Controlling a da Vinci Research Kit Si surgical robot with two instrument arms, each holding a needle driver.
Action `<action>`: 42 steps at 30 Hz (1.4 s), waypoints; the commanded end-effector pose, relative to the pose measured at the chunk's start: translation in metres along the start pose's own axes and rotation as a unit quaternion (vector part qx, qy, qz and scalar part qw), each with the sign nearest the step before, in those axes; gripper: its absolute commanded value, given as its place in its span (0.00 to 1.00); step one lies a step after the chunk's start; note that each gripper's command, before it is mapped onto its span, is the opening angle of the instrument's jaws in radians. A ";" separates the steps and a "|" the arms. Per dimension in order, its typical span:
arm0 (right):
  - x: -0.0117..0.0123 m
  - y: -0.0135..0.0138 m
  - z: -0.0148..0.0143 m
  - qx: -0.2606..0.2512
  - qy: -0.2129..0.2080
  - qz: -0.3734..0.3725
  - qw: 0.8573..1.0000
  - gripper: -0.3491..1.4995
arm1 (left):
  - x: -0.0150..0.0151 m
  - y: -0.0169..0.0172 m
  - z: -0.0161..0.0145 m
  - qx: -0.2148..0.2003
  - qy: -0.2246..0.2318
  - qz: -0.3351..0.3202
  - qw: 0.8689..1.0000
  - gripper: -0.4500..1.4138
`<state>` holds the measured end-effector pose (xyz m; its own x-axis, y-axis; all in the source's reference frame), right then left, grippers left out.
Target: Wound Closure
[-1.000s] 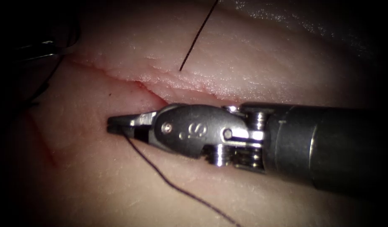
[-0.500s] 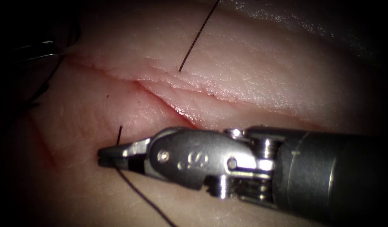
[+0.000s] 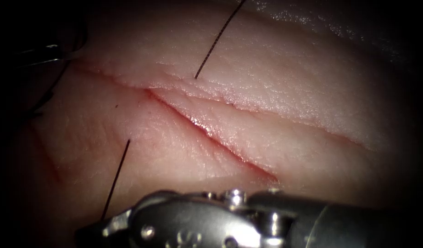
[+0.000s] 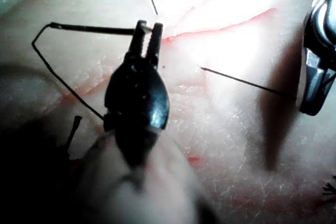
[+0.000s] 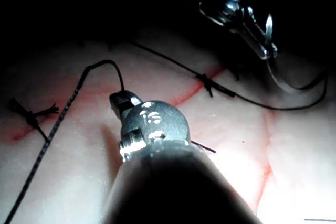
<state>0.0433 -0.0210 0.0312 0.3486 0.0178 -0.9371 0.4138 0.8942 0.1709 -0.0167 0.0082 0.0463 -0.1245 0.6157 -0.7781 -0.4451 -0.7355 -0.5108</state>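
From my console, the right arm's silver wristed needle driver [image 3: 101,226] lies low at six o'clock in the endoscope view, its dark shaft running off toward four o'clock. Its jaws are pinched together on a thin black suture thread [image 3: 116,179]. That thread stands taut from the jaw tips up toward twelve o'clock and enters the pale pink pork tissue [image 3: 285,92] on the left side of the cut. The cut itself, a long red-edged slit [image 3: 211,135], runs from ten o'clock down to about five o'clock, with red fluid [image 3: 197,123] glistening along its edge. A second run of the thread [image 3: 216,41] comes out of the tissue on the right side of the cut and leaves the view at twelve o'clock.

The left arm's dark needle driver [image 4: 147,29] sits far out at ten o'clock in the endoscope view, barely lit. Its own wrist view shows its jaws narrowed onto the curved steel needle [image 4: 92,28], gripped near one end. In the right wrist view the needle [image 5: 278,80] curves away from that tool [image 5: 260,43]. It looks clear of the tissue, though I cannot tell whether the far end touches. That view also shows a knotted stitch [image 5: 207,83] tied across the cut
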 end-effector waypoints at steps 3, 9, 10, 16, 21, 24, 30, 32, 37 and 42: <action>0.0009 -0.0003 0.0011 0.012 0.002 -0.001 1.000 0.00 | -0.0006 0.0001 0.0006 -0.001 0.000 0.000 1.000 0.00; 0.0019 -0.0013 0.0016 0.032 0.003 0.004 0.999 0.00 | -0.0006 0.0001 0.0005 -0.001 0.000 0.000 1.000 0.00; 0.0021 -0.0014 0.0017 0.037 0.004 0.003 0.999 0.00 | -0.0006 0.0001 0.0005 -0.001 0.000 0.000 1.000 0.00; 0.0028 -0.0019 0.0021 0.060 0.009 -0.001 0.998 0.00 | -0.0005 0.0001 0.0005 -0.001 0.000 -0.001 1.000 0.00; 0.0027 -0.0020 0.0020 0.064 0.011 0.003 0.998 0.00 | -0.0005 0.0001 0.0005 -0.001 0.000 -0.001 1.000 0.00; 0.0027 -0.0023 0.0021 0.070 0.012 0.003 0.997 0.00 | -0.0005 0.0001 0.0005 -0.001 -0.001 -0.001 1.000 0.00; 0.0021 -0.0010 0.0016 0.055 0.029 0.020 0.998 0.55 | -0.0005 0.0001 0.0004 -0.001 -0.001 -0.001 1.000 0.00; 0.0018 0.0001 0.0005 0.022 0.021 0.025 0.999 0.81 | -0.0005 0.0001 0.0004 -0.001 -0.001 -0.001 1.000 0.00; 0.0005 0.0025 -0.0037 -0.046 -0.009 0.050 0.998 0.96 | -0.0005 0.0001 0.0005 -0.001 0.000 -0.001 1.000 0.00; -0.0011 0.0035 -0.0076 -0.073 -0.033 0.049 0.996 0.98 | -0.0006 0.0000 0.0006 -0.003 0.000 0.000 1.000 0.00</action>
<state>0.0372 -0.0148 0.0301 0.4456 0.0849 -0.8912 0.2482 0.9447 0.2141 -0.0166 0.0083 0.0463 -0.1248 0.6161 -0.7777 -0.4426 -0.7361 -0.5122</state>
